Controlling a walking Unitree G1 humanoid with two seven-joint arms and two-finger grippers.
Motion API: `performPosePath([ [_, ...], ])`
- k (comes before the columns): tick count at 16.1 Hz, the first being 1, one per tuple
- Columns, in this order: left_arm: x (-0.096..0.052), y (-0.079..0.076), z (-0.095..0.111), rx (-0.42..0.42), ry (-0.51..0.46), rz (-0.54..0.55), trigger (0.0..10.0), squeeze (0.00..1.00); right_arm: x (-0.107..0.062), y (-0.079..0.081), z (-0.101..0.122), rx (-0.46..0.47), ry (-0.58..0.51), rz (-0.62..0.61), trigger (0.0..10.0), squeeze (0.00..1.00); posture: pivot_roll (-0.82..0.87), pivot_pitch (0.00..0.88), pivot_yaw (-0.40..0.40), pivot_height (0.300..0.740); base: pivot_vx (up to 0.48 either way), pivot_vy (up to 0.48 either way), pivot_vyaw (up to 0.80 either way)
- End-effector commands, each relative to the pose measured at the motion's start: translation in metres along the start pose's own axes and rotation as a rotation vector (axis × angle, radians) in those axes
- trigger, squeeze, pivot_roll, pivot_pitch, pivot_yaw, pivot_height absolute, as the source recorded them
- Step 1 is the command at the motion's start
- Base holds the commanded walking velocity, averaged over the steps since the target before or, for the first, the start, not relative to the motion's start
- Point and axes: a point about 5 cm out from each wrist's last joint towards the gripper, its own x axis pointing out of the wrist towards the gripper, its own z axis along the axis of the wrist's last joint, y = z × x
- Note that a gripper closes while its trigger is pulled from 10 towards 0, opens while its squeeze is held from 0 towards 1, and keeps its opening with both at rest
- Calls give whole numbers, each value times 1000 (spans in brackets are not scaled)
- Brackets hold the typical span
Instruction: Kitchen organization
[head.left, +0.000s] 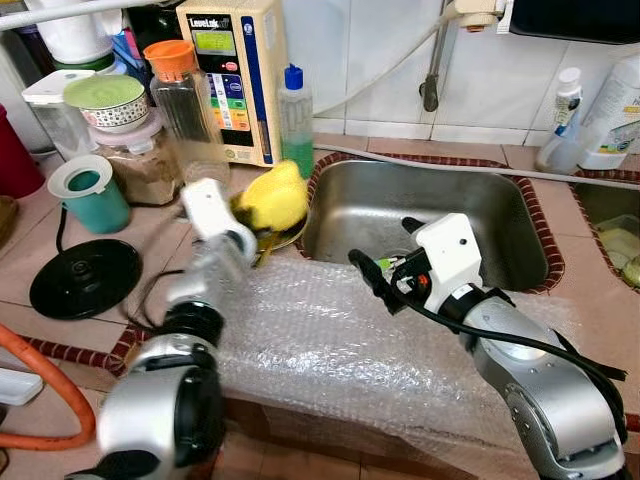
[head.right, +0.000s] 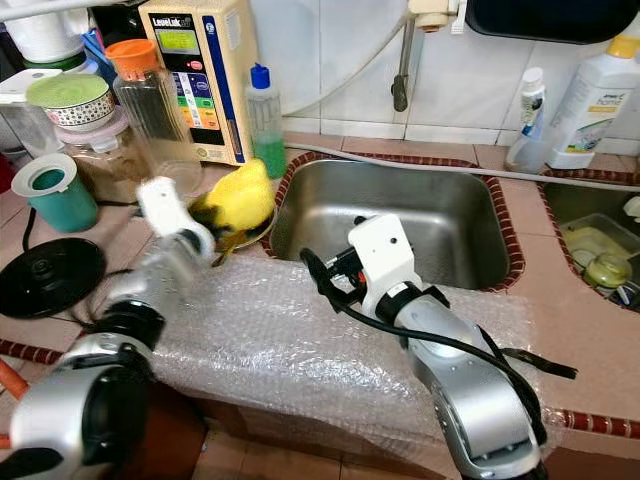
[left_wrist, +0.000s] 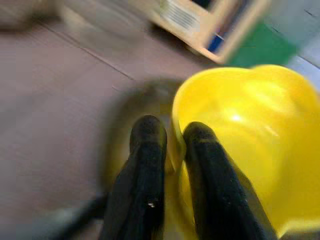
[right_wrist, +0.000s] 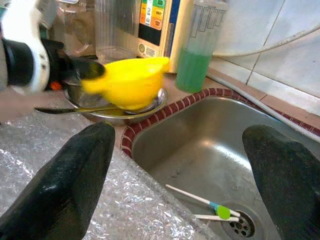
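Left wrist view: left fingers (left_wrist: 172, 145) pinch yellow bowl (left_wrist: 250, 130) rim; right wrist view: right fingers (right_wrist: 180, 175) spread wide over sink (head.left: 470, 215).

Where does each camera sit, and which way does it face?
Left eye: head, facing down at the sink; both arms show.
Right eye: beside it, same scene.
Left wrist: along the left tool, shut on the yellow bowl.
Right wrist: along the open right tool, facing sink and bowl.
All share the bowl.
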Motion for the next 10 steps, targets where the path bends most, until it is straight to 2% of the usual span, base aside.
performPosePath([
  [1, 1, 5, 4, 27, -12, 42, 0, 0, 2, -1, 4, -5, -16, 8, 10000, 0, -109, 0, 51, 740, 0, 0, 0],
  [3, -1, 23, 3, 15, -8, 109, 0, 0, 4, -2, 3, -5, -20, 9, 10000, 0, -98, 0, 51, 740, 0, 0, 0],
  [6, -1, 26, 4, 3, -25, 116, 0, 0, 6, -3, 4, -3, -25, 8, 10000, 0, -89, 0, 49, 740, 0, 0, 0],
  [7, -1, 22, 8, -25, -54, 85, 0, 0, 8, -3, 4, 5, -33, 4, 10000, 0, -86, 0, 49, 740, 0, 0, 0],
  [9, -3, 5, 16, 6, -129, -14, 0, 0, 11, -4, 4, 27, -45, -5, 10000, 0, -79, 0, 52, 740, 0, 0, 0],
  [10, -3, 3, 16, 4, -140, -26, 0, 0, 12, -4, 4, 32, -46, -7, 10000, 0, -79, 0, 52, 740, 0, 0, 0],
])
